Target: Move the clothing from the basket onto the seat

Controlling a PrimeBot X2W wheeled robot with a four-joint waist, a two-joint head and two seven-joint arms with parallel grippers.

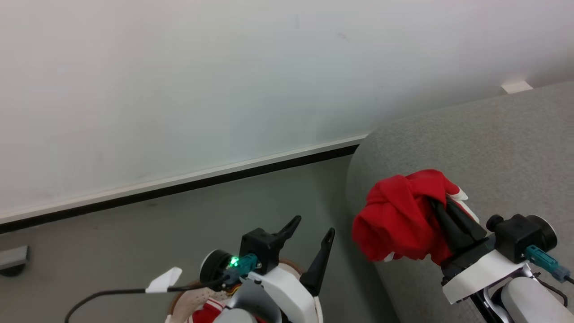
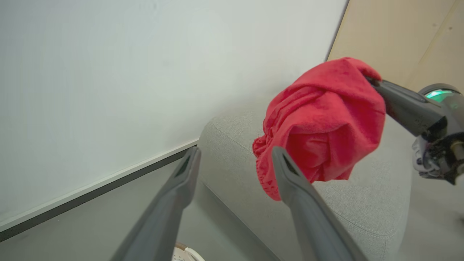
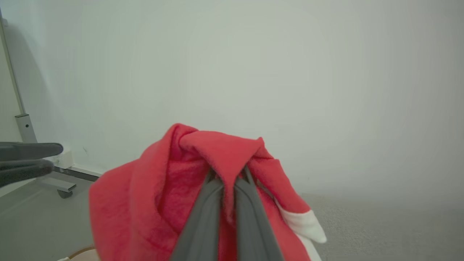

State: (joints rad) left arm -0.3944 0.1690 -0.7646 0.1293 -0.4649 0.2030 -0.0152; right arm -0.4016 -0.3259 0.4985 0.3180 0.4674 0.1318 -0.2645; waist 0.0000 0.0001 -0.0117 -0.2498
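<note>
One white basket sits at lower left with a glimpse of red clothing inside. Above it my left gripper hangs empty, its two fingers spread wide. Farther right, one bunched red garment is pinched in my right gripper, fingers closed, over the edge of the one grey sofa.

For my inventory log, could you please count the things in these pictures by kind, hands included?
White perforated plastic basket: 1
Grey woven-fabric sofa: 1
Dark two-fingered hands: 2, left hand and right hand
Soft red garments with white trim: 2, one in the right hand, one in the basket
Total: 6
</note>
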